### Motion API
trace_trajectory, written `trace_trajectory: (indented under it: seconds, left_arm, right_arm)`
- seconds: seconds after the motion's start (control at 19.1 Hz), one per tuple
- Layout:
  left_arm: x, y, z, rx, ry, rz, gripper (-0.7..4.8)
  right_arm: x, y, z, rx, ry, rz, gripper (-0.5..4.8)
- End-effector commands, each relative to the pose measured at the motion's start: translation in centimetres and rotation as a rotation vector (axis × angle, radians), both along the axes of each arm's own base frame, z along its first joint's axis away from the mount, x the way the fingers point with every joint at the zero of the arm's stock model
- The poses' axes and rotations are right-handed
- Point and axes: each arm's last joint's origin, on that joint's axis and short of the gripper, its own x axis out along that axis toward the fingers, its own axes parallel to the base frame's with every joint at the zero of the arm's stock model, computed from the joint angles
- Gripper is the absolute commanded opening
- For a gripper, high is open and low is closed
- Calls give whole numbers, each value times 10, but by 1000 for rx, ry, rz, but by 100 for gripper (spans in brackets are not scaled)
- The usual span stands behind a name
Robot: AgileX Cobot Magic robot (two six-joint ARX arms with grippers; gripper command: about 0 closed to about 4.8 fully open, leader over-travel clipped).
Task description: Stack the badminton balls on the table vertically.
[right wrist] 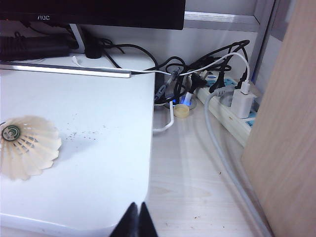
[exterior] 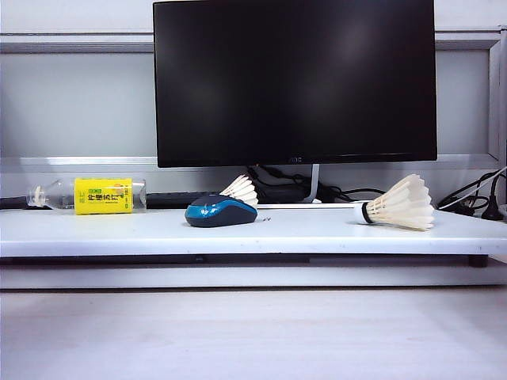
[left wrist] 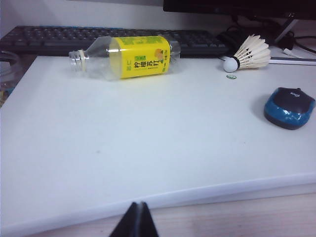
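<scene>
Both claws are pressed shut with nothing between them: the left gripper [left wrist: 138, 219] shows as a dark closed wedge at the bottom edge of its wrist view, over the front lip of the table [left wrist: 148, 148], and the right gripper [right wrist: 136, 220] shows the same way in its own view, above the table's rounded corner [right wrist: 98, 163]. Neither arm appears in the exterior view.

Filling the upper centre of the exterior view is a black monitor [exterior: 295, 79] on a slim stand. Below it the white table [exterior: 317, 231] runs across the middle of the frame, with a pale wood-grain surface [exterior: 253, 332] in the lower part. At the left lies a clear bottle [exterior: 91, 195] with a yellow label, on its side. A dark keyboard [left wrist: 118, 40] sits behind the bottle in the left wrist view. Near the centre rests a blue-black mouse [exterior: 221, 211]. One shuttlecock [exterior: 242, 190] lies just behind the mouse, partly hidden by it; the other shuttlecock [exterior: 402, 204] lies on its side at the right, cork tip pointing left. The two are well apart, unstacked. A tangle of cables [right wrist: 197, 79] and a power strip [right wrist: 232, 106] lie off the table's right end.
</scene>
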Motion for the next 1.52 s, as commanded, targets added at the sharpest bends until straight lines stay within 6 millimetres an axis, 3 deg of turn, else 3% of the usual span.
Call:
trace_trajectory:
  seconds: [0.05, 0.58, 1.15, 1.31, 1.36, 1.47, 1.52]
  left_arm:
    - [1, -2, -1, -2, 4, -22, -6]
    - [0, -4, -2, -4, 18, -54, -6]
    - [0, -4, -1, -6, 10, -54, -6]
    - [1, -4, 2, -168, 11, -43, -5]
    - [1, -4, 3, -227, 15, -38, -6]
    - [1, -4, 4, -355, 30, -29, -5]
    - [1, -5, 5, -375, 24, -48, -4]
  right_arm:
    - [0, 0, 2, -3, -21, -1, -5]
    - [0, 0, 2, 34, -20, 1, -5]
    - [0, 1, 3, 505, -6, 14, -5]
    - [0, 4, 4, 547, 5, 95, 1]
    - [-1, 5, 4, 548, 11, 134, 31]
    - [-1, 7, 6, 548, 23, 215, 158]
    - [-1, 8, 7, 548, 27, 238, 176]
